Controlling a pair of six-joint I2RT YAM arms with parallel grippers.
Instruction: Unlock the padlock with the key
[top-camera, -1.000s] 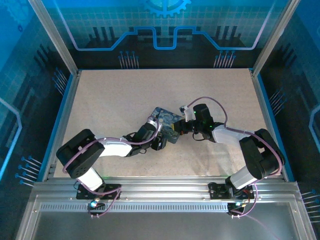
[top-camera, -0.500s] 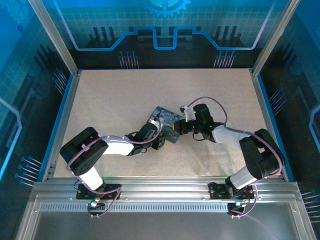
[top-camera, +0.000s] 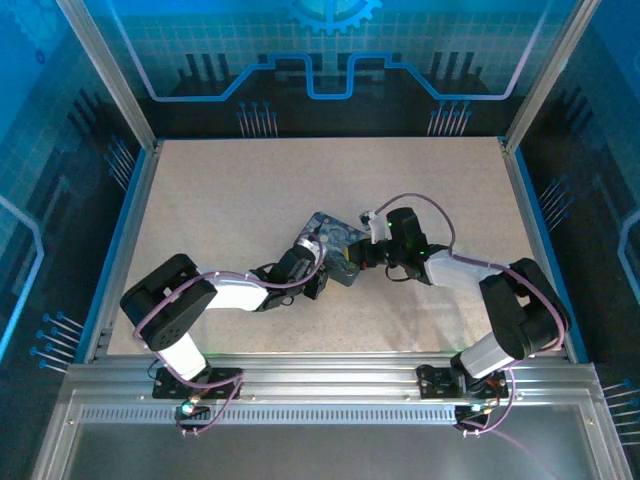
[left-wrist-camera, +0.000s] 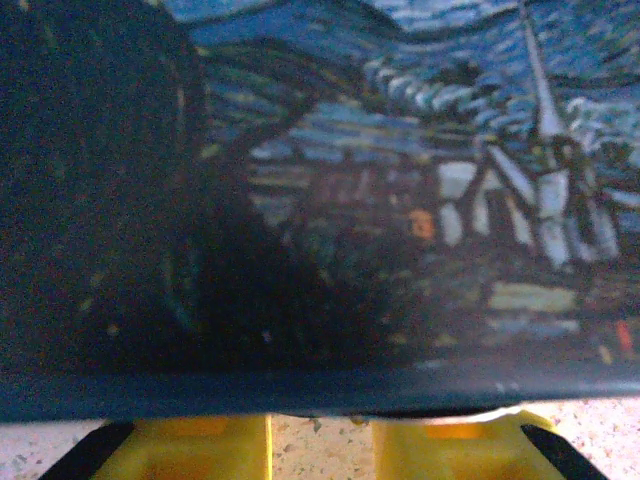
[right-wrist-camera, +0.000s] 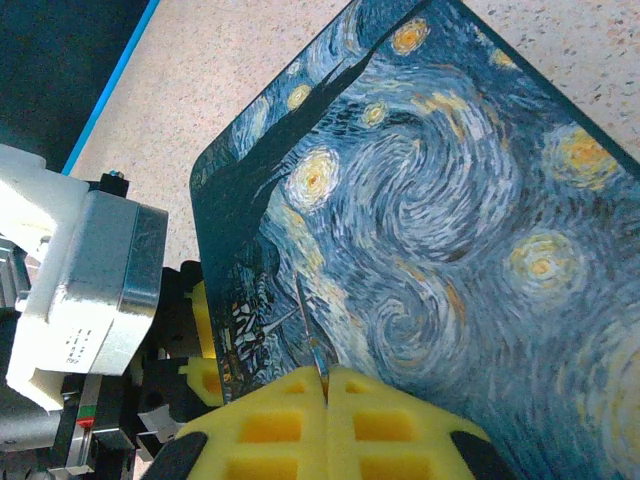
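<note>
Two arms meet at mid-table over one object: a blue tin box (top-camera: 332, 240) with a swirling starry print. It lies flat on the speckled table (top-camera: 220, 200), skewed to the table's edges.

Right gripper (right-wrist-camera: 325, 382): reaches in from the right, yellow pads pressed flat together, pinching the key (right-wrist-camera: 311, 330) by its near end. The key is a thin silvery sliver poking forward past the fingertips, low over the tin's lid near its left edge. My reading is that it is held by the tail so the working end stays free for a keyhole.

Left gripper (left-wrist-camera: 320, 448): low on the table at the tin's near-left side, nose close against the tin's wall. The pads stand a narrow gap apart with bare table showing between them and nothing visibly in them. It looks placed to brace the tin against sliding when the key is pushed, which is a judgement, not something seen.

Padlock: cannot place it. It is too small to tell from above, and the spot where the grippers meet is crowded.

Step in hand, as I judge it: lining the key tip up with the lock. Insertion and turn are not yet done. The next move calls for fine aim, and a key held by its tail may swivel in the pads.
</note>
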